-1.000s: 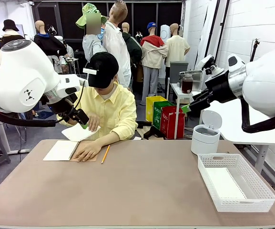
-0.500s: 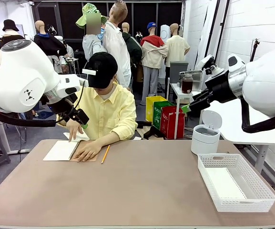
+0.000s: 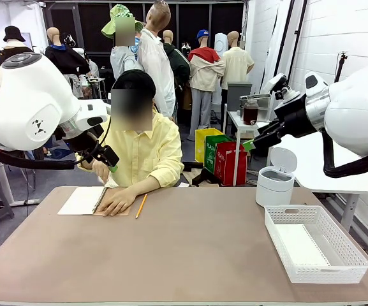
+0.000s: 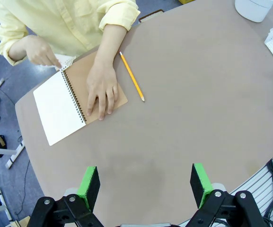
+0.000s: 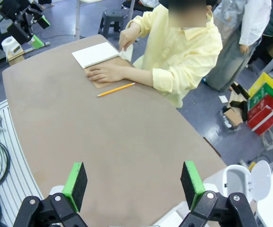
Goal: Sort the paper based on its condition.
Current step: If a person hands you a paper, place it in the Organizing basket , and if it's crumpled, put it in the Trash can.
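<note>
A person at the far side presses one hand on an open spiral notebook. Their other hand pinches a white sheet of paper at the notebook's far edge. The same paper hangs beside the notebook in the right wrist view. My left gripper hovers high above the table's left side, well short of that hand. Its jaws are open and empty, the green pads wide apart. My right gripper hangs high at the right, also open and empty, its pads spread.
A yellow pencil lies beside the notebook. A white lidded bin stands at the far right. In front of it sits a white mesh basket with a flat white sheet inside.
The person has drawn the loose sheet down and back from above the notebook, so it is now mostly behind their hand, and has raised their head. Neither arm has moved.
</note>
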`<action>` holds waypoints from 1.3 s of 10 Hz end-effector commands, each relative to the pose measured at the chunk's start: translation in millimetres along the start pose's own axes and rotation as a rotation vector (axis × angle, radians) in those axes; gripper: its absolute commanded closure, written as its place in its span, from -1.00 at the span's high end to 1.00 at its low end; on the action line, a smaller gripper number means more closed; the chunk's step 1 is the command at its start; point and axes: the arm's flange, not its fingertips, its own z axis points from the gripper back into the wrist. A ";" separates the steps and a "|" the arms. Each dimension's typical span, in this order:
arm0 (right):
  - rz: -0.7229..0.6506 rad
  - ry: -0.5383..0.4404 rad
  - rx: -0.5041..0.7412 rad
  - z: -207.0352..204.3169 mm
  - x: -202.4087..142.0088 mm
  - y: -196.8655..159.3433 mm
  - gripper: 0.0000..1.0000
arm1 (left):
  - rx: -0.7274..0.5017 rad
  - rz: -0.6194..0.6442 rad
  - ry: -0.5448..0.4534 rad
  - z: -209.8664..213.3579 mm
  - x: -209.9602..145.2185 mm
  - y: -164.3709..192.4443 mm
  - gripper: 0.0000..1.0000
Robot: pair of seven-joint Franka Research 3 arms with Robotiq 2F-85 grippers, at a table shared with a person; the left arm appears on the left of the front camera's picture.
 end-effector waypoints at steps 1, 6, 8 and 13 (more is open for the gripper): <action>0.012 0.000 0.005 -2.0 -1.9 -1.8 1.00 | 0.002 -0.007 -0.001 0.6 -0.4 0.5 1.00; 0.012 0.000 0.005 -2.0 -1.9 -1.8 1.00 | 0.002 -0.007 -0.001 0.6 -0.4 0.5 1.00; 0.012 0.000 0.005 -2.0 -1.9 -1.8 1.00 | 0.002 -0.007 -0.001 0.6 -0.4 0.5 1.00; 0.012 0.000 0.005 -2.0 -1.9 -1.8 1.00 | 0.002 -0.007 -0.001 0.6 -0.4 0.5 1.00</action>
